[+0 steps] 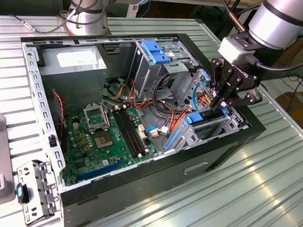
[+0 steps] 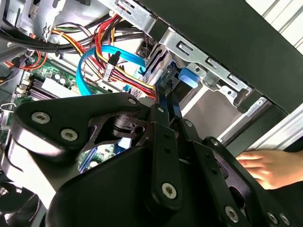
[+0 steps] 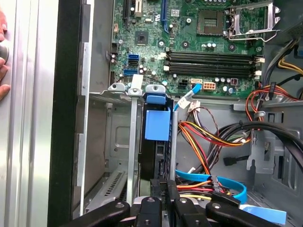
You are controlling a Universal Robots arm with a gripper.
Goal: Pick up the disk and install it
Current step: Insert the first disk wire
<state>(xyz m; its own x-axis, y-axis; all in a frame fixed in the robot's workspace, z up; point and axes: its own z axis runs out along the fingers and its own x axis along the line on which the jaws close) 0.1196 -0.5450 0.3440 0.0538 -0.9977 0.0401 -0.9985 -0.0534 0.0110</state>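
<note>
Ribbed metal tabletop [image 1: 276,193] supporting an open computer case [image 1: 147,181], seen at frame centre in the exterior view. Disk [image 3: 156,142], on edge with its blue rail end visible, seated in the drive cage [image 3: 128,142] at the case's right end in the exterior view [image 1: 204,122]; in the first wrist view it lies at lower centre, between the cage's grey metal walls. Gripper [image 1: 221,101] at upper right of the exterior view, directly over the cage, its dark fingers [image 2: 165,106] drawn narrow, close together at the disk's edge; whether they actually clamp it cannot be told. Blue data cable [image 2: 102,54] and orange-yellow power wires [image 3: 203,137] beside the disk. Green motherboard [image 1: 102,140] occupying the case floor; grey power supply box [image 1: 74,63] at upper left; blue latch plate [image 1: 157,52] atop the upper bay. A person's hand [image 2: 272,165] resting on the tabletop just outside the case wall.
</note>
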